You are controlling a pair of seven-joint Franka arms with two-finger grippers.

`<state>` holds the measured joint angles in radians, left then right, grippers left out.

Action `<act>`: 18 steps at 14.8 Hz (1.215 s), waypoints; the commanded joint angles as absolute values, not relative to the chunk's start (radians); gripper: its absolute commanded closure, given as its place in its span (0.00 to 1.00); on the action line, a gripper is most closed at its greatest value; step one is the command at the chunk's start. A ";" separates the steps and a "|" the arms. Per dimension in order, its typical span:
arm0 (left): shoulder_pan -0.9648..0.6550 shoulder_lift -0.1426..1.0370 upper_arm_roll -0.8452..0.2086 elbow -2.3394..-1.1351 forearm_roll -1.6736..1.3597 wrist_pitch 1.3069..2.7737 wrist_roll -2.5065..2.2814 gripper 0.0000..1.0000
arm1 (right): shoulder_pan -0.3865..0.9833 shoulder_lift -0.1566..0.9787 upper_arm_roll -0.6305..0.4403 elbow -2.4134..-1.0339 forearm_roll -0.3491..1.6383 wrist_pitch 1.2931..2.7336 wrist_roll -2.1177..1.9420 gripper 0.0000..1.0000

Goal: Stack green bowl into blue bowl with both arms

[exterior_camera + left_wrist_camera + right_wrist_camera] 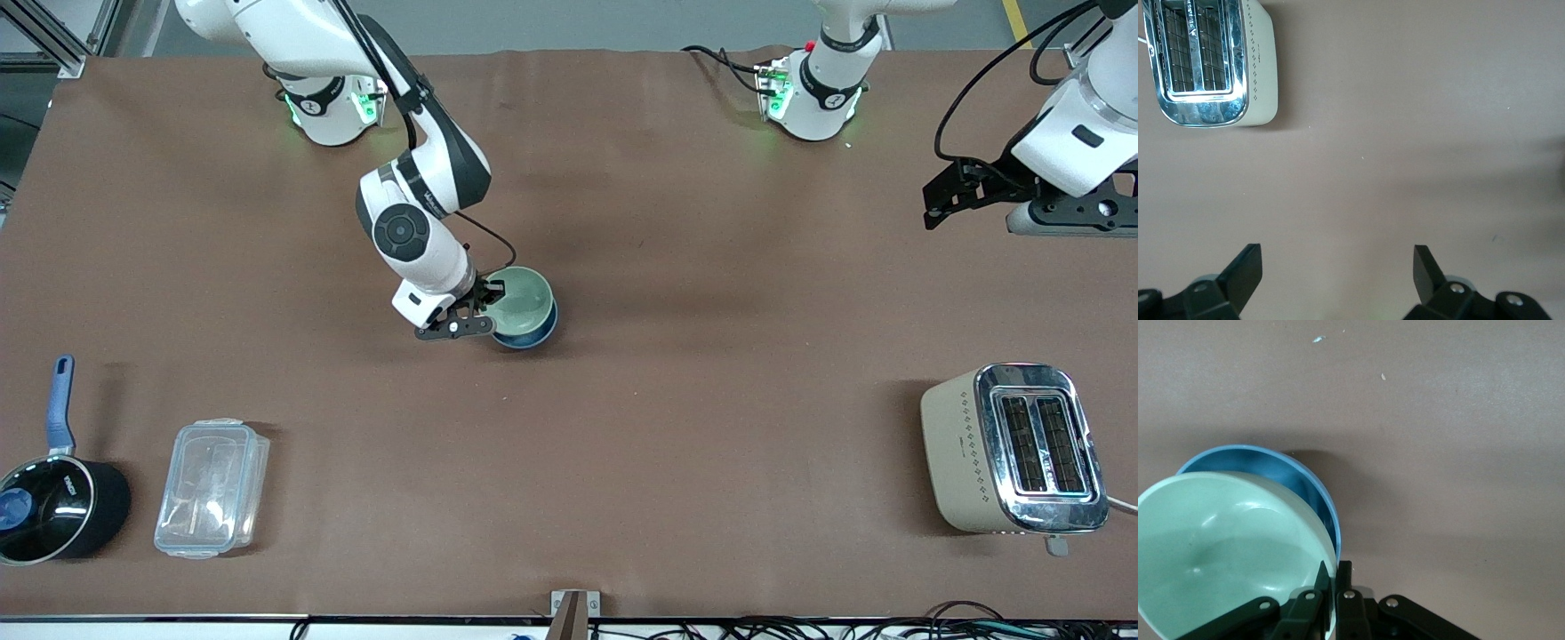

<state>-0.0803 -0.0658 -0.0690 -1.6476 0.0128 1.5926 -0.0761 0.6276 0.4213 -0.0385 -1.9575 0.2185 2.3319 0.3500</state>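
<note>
Green bowl (524, 300) sits tilted in the blue bowl (533, 335), near the middle of the surface (676, 356), somewhat toward the right arm's end. In the right wrist view the green bowl (1231, 547) overlaps most of the blue bowl (1298, 480); a crescent of blue interior shows past its rim. Whether it is fully seated cannot be told.

Right gripper (487, 298) is at the green bowl's rim, fingers (1345, 577) pinched closed on the rim wall, one inside and one outside.

Left gripper (947, 191) hangs over the left arm's end of the surface, well apart from the bowls; that arm waits. Its fingers (1248, 270) stand wide apart, nothing between them.

Toaster (1013, 449), beige with a chrome top, stands toward the left arm's end, nearer the front camera than the bowls. At the right arm's end, also nearer the camera: a clear plastic lidded container (212, 487) and, just beside it, a black pot (53, 507) with a blue handle.
</note>
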 commanded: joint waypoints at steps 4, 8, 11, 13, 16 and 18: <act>-0.078 -0.072 -0.061 -1.640 0.000 1.574 -0.054 0.00 | 0.649 0.439 -0.046 -1.945 0.241 2.362 0.342 0.94; -0.077 -0.074 -0.061 -1.640 0.000 1.574 -0.054 0.00 | 0.649 0.453 -0.045 -1.922 0.244 2.362 0.348 0.94; -0.077 -0.075 -0.061 -1.640 0.000 1.563 -0.057 0.00 | 0.655 0.457 -0.044 -1.922 0.244 2.364 0.350 0.94; -0.077 -0.074 -0.061 -1.640 0.000 1.560 -0.058 0.00 | 0.655 0.457 -0.044 -1.921 0.244 2.362 0.351 0.90; -0.077 -0.074 -0.061 -1.640 -0.002 1.559 -0.057 0.00 | 0.655 0.457 -0.044 -1.917 0.244 2.361 0.353 0.00; -0.077 -0.074 -0.061 -1.640 -0.002 1.559 -0.057 0.00 | 0.640 0.446 -0.049 -1.913 0.241 2.350 0.333 0.00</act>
